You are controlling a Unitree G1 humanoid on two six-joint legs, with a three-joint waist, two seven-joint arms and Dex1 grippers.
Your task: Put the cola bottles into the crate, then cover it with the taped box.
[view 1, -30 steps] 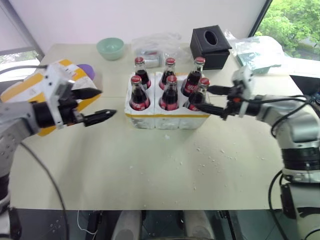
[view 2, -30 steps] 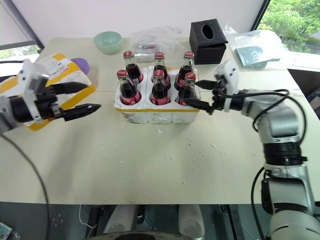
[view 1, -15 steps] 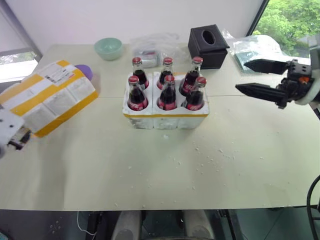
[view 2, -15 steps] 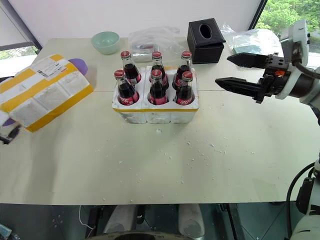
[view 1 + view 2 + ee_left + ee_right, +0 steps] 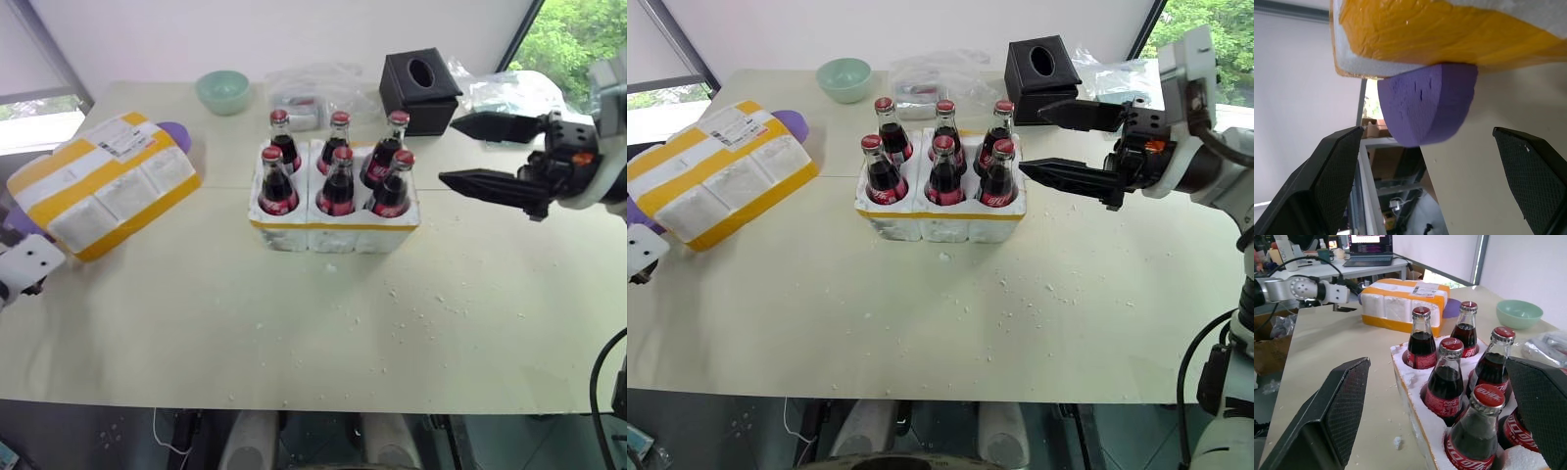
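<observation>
Six cola bottles [image 5: 338, 181] with red caps stand in the wells of the white crate [image 5: 333, 235] at the table's middle. The taped box [image 5: 103, 186], white with yellow bands and a label, lies tilted at the left, propped on a purple foam piece [image 5: 1425, 107]. My left gripper [image 5: 1427, 133] is open at the table's left edge, level with the box's near end and the purple piece, touching neither. To the right of the crate my right gripper [image 5: 447, 152] hangs open and empty above the table, its fingers pointing at the bottles.
A mint bowl [image 5: 222, 91], clear plastic bags [image 5: 313, 88] and a black tissue box [image 5: 419, 90] stand behind the crate. Another bag [image 5: 509, 93] lies at the far right. White foam crumbs [image 5: 411, 299] dot the table [image 5: 196, 323] in front of the crate.
My left gripper has swung from in front of the taped box out to the table's left edge and lower. My right gripper has drawn back from the right-hand bottles and risen.
</observation>
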